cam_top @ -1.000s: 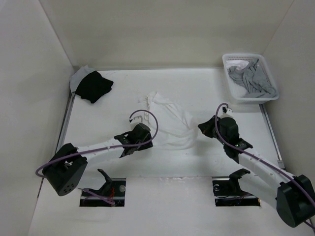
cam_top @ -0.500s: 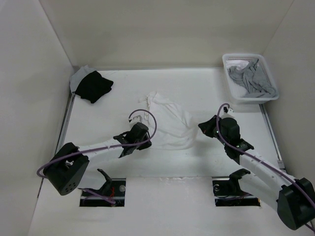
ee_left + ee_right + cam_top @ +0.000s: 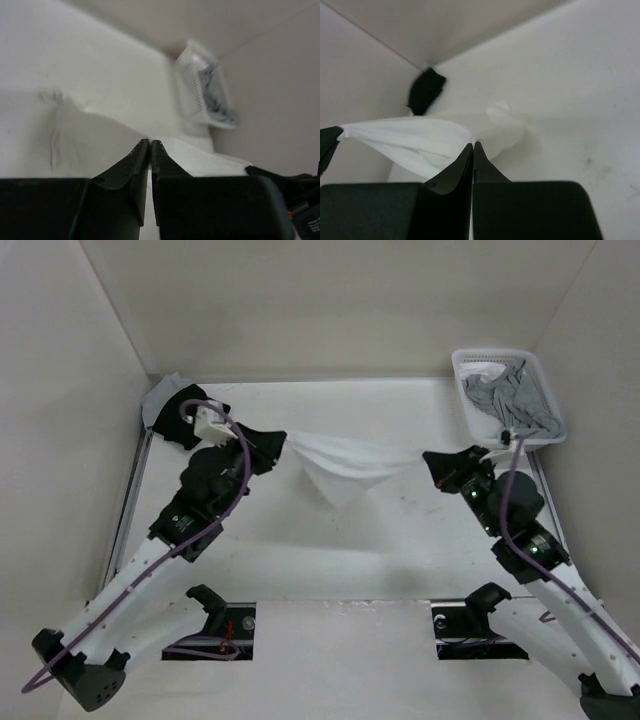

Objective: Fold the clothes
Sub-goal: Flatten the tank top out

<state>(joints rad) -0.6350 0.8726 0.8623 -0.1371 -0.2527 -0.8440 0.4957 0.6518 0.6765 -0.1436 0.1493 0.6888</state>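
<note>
**White garment strung between both arms over the desk**

- The white garment (image 3: 348,460) is over the middle of the desk (image 3: 400,540), pulled into a taut band from left to right.
- Left arm (image 3: 190,510) reaches up and inward. The left jaws are nearly together, clamped on the garment's left end. In the left wrist view the two tips nearly meet and white fabric spreads out just beyond them.
- Right arm (image 3: 520,530) reaches up and inward from the other side. The right jaws are together, clamped on the garment's right end. In the right wrist view the tips are pressed shut and the fabric runs from them across to the left, ending at a dark tip at the frame edge.
- The top edge of the garment runs nearly straight between the two grips. Below it, the slack cloth sags into a downward point near the middle.
- I cannot tell whether that lowest point touches the desk. There is a shadow on the desk under it.
- A black cloth (image 3: 426,89) lies in the far left corner, behind the left arm and well apart from the garment.
- A white basket (image 3: 497,353) sits in the far right corner. Grey garments (image 3: 515,400) are heaped inside it.
</note>
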